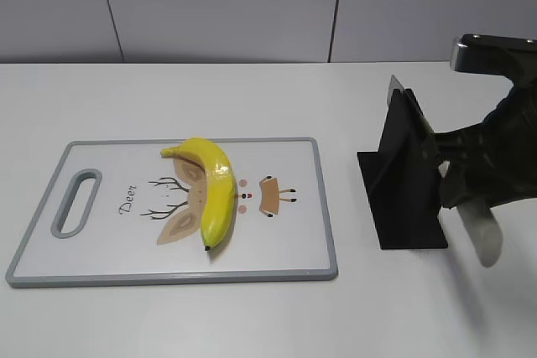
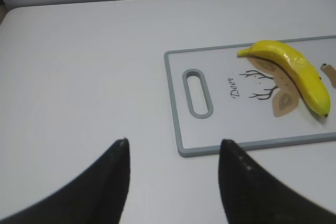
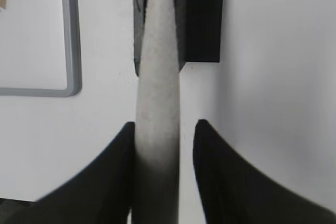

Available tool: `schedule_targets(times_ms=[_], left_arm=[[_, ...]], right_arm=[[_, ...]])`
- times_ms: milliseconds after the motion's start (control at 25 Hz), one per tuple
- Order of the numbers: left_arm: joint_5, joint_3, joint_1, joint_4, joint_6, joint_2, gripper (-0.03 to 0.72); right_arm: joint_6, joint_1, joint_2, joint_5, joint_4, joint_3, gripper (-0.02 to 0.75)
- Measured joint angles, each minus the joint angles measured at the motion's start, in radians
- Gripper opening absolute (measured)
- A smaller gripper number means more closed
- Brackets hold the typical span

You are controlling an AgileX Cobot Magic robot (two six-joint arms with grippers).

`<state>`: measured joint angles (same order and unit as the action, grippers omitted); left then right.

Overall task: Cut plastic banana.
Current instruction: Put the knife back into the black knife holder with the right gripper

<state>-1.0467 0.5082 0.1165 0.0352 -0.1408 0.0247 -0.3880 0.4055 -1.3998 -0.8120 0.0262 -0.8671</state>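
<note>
The plastic banana (image 1: 214, 190) is glossy yellow and lies curved on the white cutting board (image 1: 285, 249), stem to the back; it also shows in the left wrist view (image 2: 294, 74). A knife with a white handle (image 3: 157, 77) sits in a black stand (image 1: 403, 199). My right gripper (image 3: 164, 124) is around the handle: the left finger touches it, and a narrow gap shows at the right finger. In the exterior view the handle (image 1: 480, 236) pokes out below the right gripper (image 1: 457, 182). My left gripper (image 2: 173, 142) is open and empty over bare table, near the board's handle end.
The board (image 2: 176, 103) has a grey rim, a slot handle (image 2: 198, 93) and a deer drawing. The black stand (image 3: 202, 19) stands on the white table right of the board. A grey wall runs behind the table.
</note>
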Motion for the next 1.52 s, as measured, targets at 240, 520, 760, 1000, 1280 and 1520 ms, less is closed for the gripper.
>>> schedule_targets(times_ms=[240, 520, 760, 1000, 1280, 1520], left_arm=[[0.000, 0.000, 0.000, 0.000, 0.000, 0.000, 0.518], [0.000, 0.000, 0.000, 0.000, 0.000, 0.000, 0.518], [0.000, 0.000, 0.000, 0.007, 0.000, 0.000, 0.524], [0.000, 0.000, 0.000, 0.011, 0.008, 0.000, 0.597], [0.000, 0.000, 0.000, 0.011, 0.012, 0.000, 0.590], [0.001, 0.000, 0.000, 0.011, 0.015, 0.000, 0.585]], right_arm=[[0.002, 0.000, 0.007, 0.013, -0.002, 0.000, 0.611], [0.068, 0.000, 0.140, 0.058, -0.017, -0.018, 0.655], [0.238, 0.000, 0.307, 0.062, -0.014, -0.009, 0.646], [0.388, 0.000, 0.494, 0.072, -0.013, 0.140, 0.613], [0.443, 0.000, 0.759, 0.047, -0.009, 0.349, 0.595], [0.456, 0.000, 1.027, -0.015, -0.008, 0.418, 0.595]])
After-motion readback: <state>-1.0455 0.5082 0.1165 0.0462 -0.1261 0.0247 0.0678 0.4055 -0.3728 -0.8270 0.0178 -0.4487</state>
